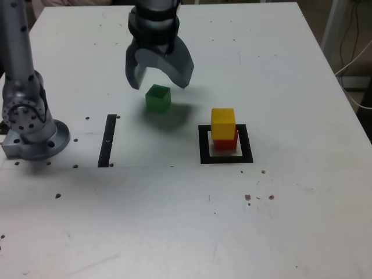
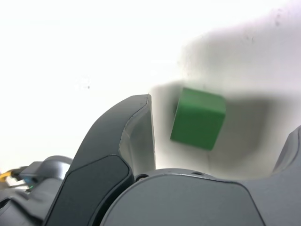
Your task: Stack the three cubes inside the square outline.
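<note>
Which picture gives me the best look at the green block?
The wrist view: the green block looks large and unobstructed there, between the open fingers. The exterior view shows it small, below the fingers, but adds where it sits: on the table, left of the yellow block.

Grey arm [image 1: 22,64] – curved, dark-seamed fingers [image 2: 138,136].

The wrist view glares overexposed white across its upper left, with soft-edged shadows around the slightly blurred solid green cube [image 2: 198,118]; the exterior view is dimmer and grainy.
</note>
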`<action>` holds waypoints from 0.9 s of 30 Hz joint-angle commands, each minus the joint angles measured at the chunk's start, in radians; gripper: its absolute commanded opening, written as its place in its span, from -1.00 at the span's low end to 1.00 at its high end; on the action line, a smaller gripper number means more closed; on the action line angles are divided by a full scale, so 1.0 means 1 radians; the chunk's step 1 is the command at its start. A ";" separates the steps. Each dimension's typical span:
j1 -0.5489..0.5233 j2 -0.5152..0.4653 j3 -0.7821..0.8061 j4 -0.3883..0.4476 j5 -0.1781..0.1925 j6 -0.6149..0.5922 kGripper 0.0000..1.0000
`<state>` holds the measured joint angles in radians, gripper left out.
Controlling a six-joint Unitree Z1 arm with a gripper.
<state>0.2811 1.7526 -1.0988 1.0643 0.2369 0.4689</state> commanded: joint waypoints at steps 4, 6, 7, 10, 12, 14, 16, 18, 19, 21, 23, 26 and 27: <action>0.018 0.012 0.040 -0.061 0.005 0.002 0.91; 0.017 0.012 0.051 -0.085 0.004 0.002 0.83; 0.016 0.012 0.056 -0.093 0.003 0.002 0.80; 0.012 0.011 0.068 -0.112 0.002 0.002 0.71; 0.011 0.013 0.078 -0.124 0.001 0.003 0.68; 0.010 0.023 0.085 -0.134 -0.001 0.003 0.66; 0.010 0.038 0.089 -0.144 -0.002 0.004 0.62; 0.010 0.055 0.090 -0.150 -0.003 0.005 0.57; 0.010 0.062 0.089 -0.153 -0.004 0.005 0.54; 0.010 0.070 0.088 -0.158 -0.005 0.005 0.45; 0.010 0.073 0.087 -0.161 -0.008 0.006 0.35; 0.010 0.072 0.086 -0.162 -0.026 0.017 0.26; 0.010 0.072 0.086 -0.161 -0.036 0.024 0.24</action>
<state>0.2923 1.8228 -1.0095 0.9023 0.2103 0.4856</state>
